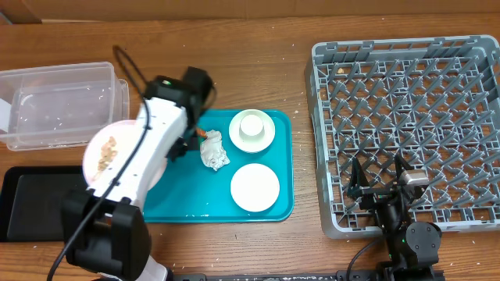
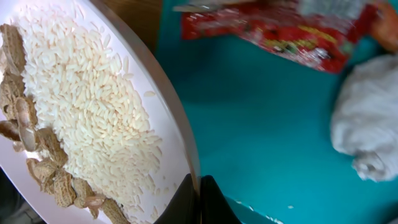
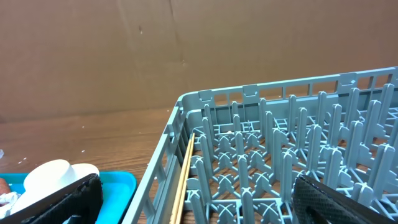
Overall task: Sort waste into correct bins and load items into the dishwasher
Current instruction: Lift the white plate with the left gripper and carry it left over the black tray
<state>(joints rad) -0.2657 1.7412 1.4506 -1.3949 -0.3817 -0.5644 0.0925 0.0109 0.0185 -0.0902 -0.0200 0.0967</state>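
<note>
My left gripper (image 2: 200,202) is shut on the rim of the round pale plate (image 2: 178,140), which carries white rice (image 2: 93,106) and beige shells (image 2: 53,177). In the overhead view the plate (image 1: 100,176) is at the left edge of the teal tray (image 1: 277,129), partly under my left arm. The red wrapper (image 2: 292,34), the white napkin ball (image 1: 215,151) and an orange stick (image 2: 388,25) lie on the tray. A cup in a bowl (image 1: 251,129) and a second bowl (image 1: 255,187) stand there too. My right gripper (image 1: 379,187) is open over the front left corner of the grey rack (image 1: 406,117).
The clear tub (image 1: 55,101) stands at the back left. The black tray (image 1: 31,203) lies at the front left. Two wooden sticks (image 3: 183,180) lie along the left wall inside the rack (image 3: 280,143).
</note>
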